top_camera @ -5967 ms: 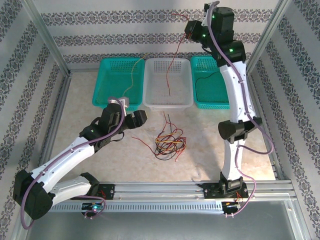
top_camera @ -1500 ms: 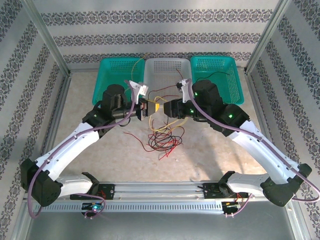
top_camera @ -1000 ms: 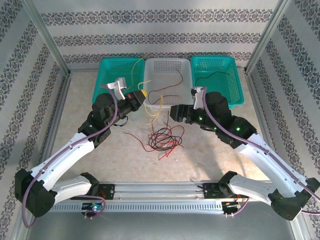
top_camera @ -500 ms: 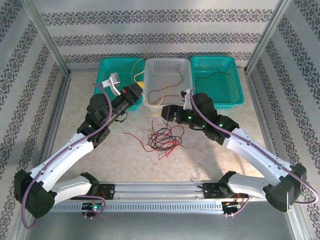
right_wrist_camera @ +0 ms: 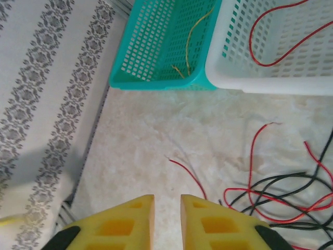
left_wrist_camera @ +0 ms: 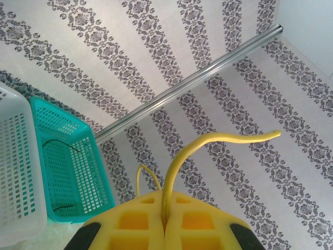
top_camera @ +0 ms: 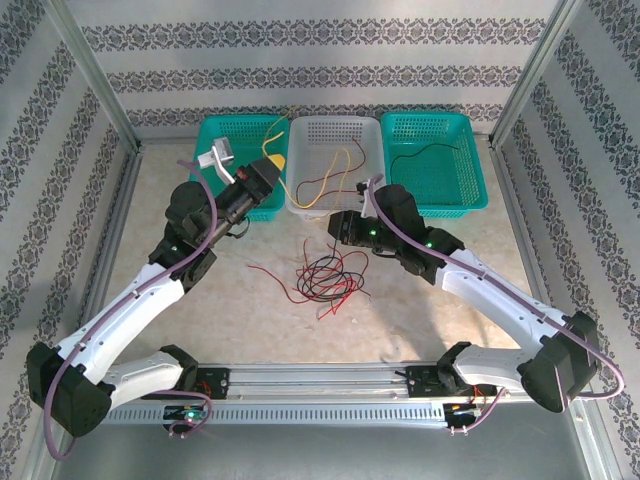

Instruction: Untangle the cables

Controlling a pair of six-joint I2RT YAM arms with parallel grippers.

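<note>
The tangle of thin red and black wires (top_camera: 325,280) lies in loose loops on the pale bench (top_camera: 400,320), in front of three baskets. One red strand (right_wrist_camera: 190,177) reaches out of it, on the left side.

One thin yellow wire (left_wrist_camera: 229,138) is already out of the heap. The left pincer (left_wrist_camera: 165,205) has its yellow pads pressed together on it. The free end stands up from the pads and bends to one side. In the top view this pincer hangs over the border between the left teal plastic basket (top_camera: 235,125) and the white plastic basket (top_camera: 320,135).

The baskets seem to sort by colour. The left teal one holds a yellow strand (right_wrist_camera: 188,41), the white one a red loop (right_wrist_camera: 265,65), and the right teal basket (top_camera: 450,130) a black wire (left_wrist_camera: 60,145).

The right pincer (right_wrist_camera: 167,208) is well above the bench, between the heap and the white basket. Its pads stand close, with a narrow gap, and I see nothing in this gap.

I judge that the step in hand is to deliver the yellow wire. The next move calls for carrying the left pincer fully over the left teal basket before letting go, so that the trailing part does not drop into the white basket. After this, red and black remain to be separated.
</note>
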